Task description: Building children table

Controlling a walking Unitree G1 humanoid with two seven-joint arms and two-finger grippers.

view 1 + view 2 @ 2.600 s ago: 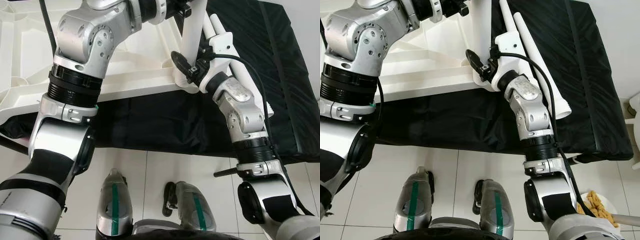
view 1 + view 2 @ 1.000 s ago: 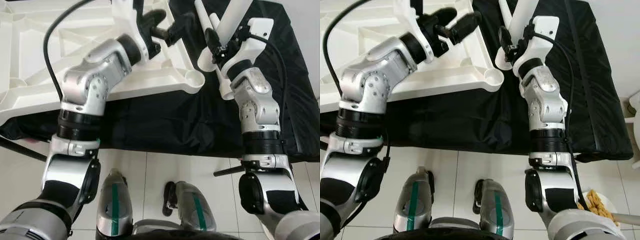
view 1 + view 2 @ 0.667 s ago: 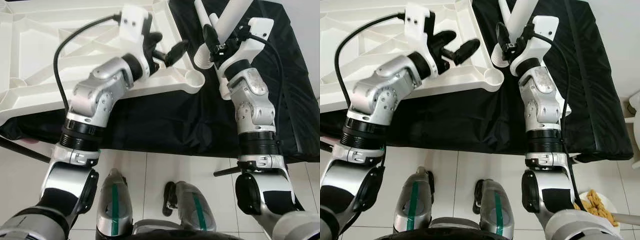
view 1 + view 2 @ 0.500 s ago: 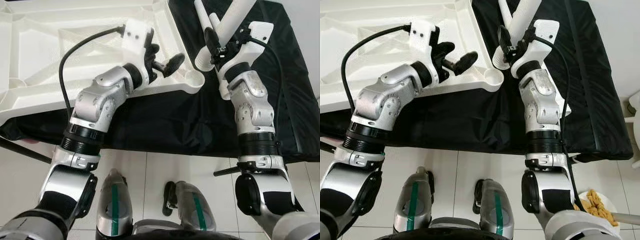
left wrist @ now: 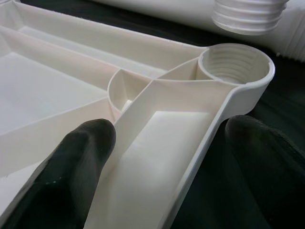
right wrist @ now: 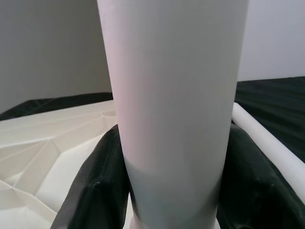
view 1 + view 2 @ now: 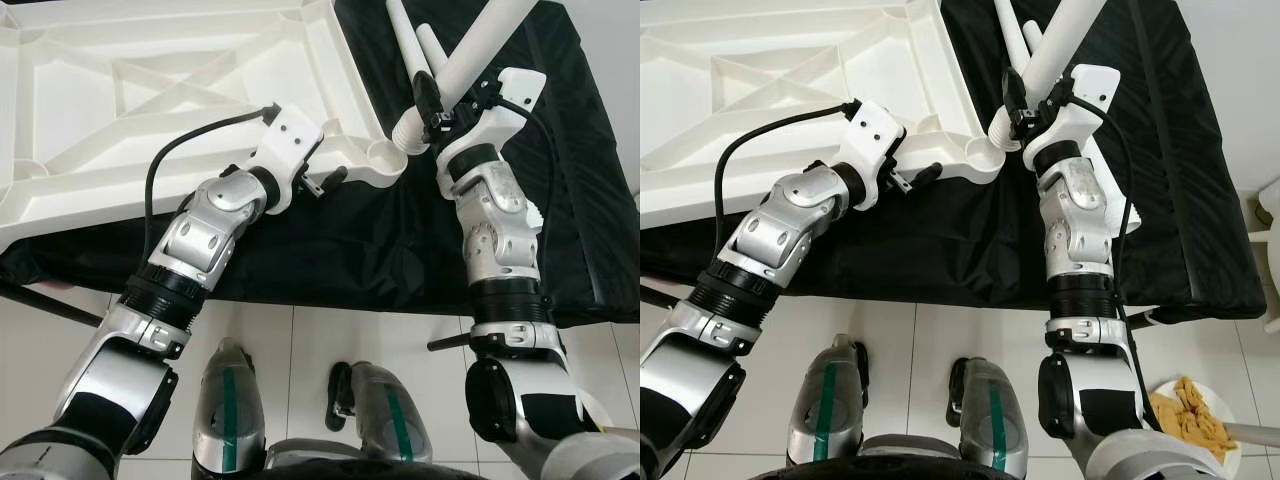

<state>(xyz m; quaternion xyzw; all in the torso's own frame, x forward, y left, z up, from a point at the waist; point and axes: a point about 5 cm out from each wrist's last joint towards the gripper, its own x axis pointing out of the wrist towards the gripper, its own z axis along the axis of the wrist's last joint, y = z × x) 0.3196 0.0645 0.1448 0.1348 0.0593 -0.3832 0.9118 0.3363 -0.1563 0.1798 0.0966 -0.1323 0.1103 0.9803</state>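
A white table top [image 7: 150,110] lies upside down on a black cloth, its threaded corner socket [image 7: 386,157] nearest me. My left gripper [image 5: 171,152] is open and straddles the top's rim just short of that socket [image 5: 236,64]; one finger [image 7: 335,177] sticks out under the edge. My right gripper [image 7: 435,100] is shut on a white table leg [image 7: 480,40], which is held tilted. The leg's threaded end [image 7: 408,135] hangs just beside and above the socket, apart from it. In the right wrist view both fingers [image 6: 102,181] clasp the leg [image 6: 176,95].
Two more white legs [image 7: 1015,30] lie on the black cloth [image 7: 1180,150] behind the held one. A basin with a yellow cloth sits on the tiled floor at the right. A dark rod [image 7: 30,297] crosses the floor at the left, and my feet [image 7: 230,410] stand below the cloth's edge.
My left arm has drawn back and down from above the table top to its rim near the corner. The right gripper has kept the leg and lowered its threaded end towards the socket.
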